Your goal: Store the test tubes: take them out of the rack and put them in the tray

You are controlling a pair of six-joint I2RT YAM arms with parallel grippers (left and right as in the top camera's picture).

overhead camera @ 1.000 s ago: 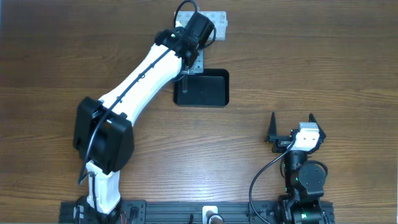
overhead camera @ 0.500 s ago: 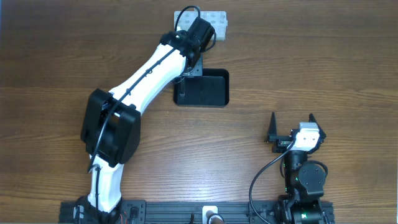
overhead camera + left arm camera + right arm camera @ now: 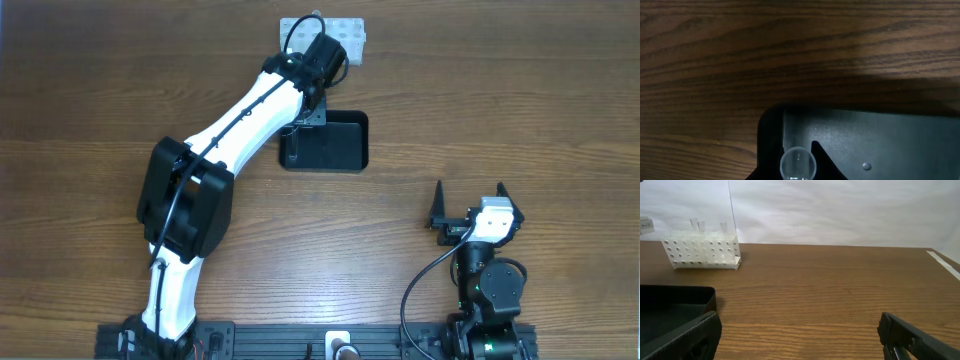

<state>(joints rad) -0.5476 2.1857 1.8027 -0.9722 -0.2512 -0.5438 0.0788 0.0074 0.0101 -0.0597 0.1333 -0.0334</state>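
My left gripper (image 3: 302, 122) hangs over the left end of the black tray (image 3: 340, 150), shut on a clear test tube (image 3: 294, 148). In the left wrist view the test tube's (image 3: 798, 164) open mouth shows between the dark fingers, just inside the tray's corner (image 3: 771, 131). The white rack (image 3: 352, 36) stands just beyond the tray; in the right wrist view the rack (image 3: 702, 253) holds three upright tubes (image 3: 701, 226). Near the table's front right, my right gripper (image 3: 470, 192) rests open with nothing in it, far from the tray.
Bare wooden tabletop (image 3: 520, 100) surrounds the tray and rack. The left arm's white links (image 3: 235, 125) stretch diagonally across the left half. A pale wall (image 3: 840, 210) rises behind the table's far edge.
The left arm has folded in closer to the tray, and its gripper has sunk with the tube toward the tray's left end. The right arm has not moved.
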